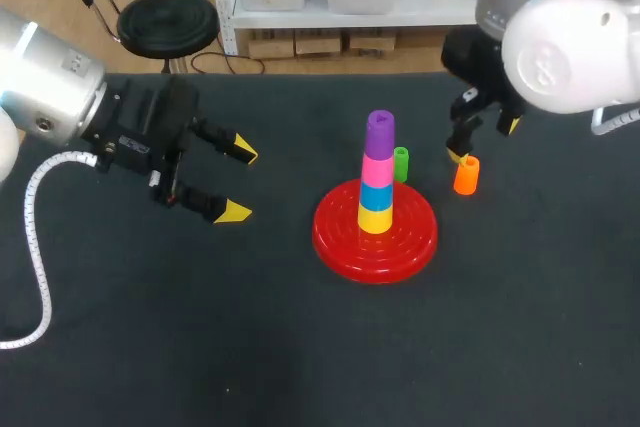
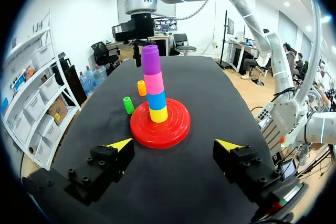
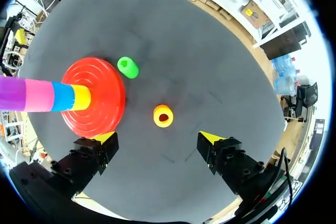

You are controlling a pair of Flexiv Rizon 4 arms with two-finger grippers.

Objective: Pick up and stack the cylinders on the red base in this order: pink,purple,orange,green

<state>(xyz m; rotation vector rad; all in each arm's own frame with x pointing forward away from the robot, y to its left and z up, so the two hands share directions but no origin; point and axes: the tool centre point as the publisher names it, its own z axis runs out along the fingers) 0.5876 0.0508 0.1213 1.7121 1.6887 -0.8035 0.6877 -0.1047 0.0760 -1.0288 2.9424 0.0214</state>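
Head view: four cylinders stacked on the red base (image 1: 340, 237), with two more loose on the table (image 1: 200, 327).
From the bottom up, a yellow cylinder (image 1: 375, 218), a blue cylinder (image 1: 376, 194), the pink cylinder (image 1: 377, 168) and the purple cylinder (image 1: 380, 133) stand upright on the middle of the base. The green cylinder (image 1: 401, 163) stands on the table just beside the base's far rim. The orange cylinder (image 1: 466, 176) stands further right, apart from the base. The right end effector (image 3: 157, 137) hangs over the orange cylinder with its fingers spread wide, gripping nothing; the cylinder sits ahead of the gap, untouched. The left end effector (image 1: 240, 183) is well left of the base, likewise spread wide and empty.
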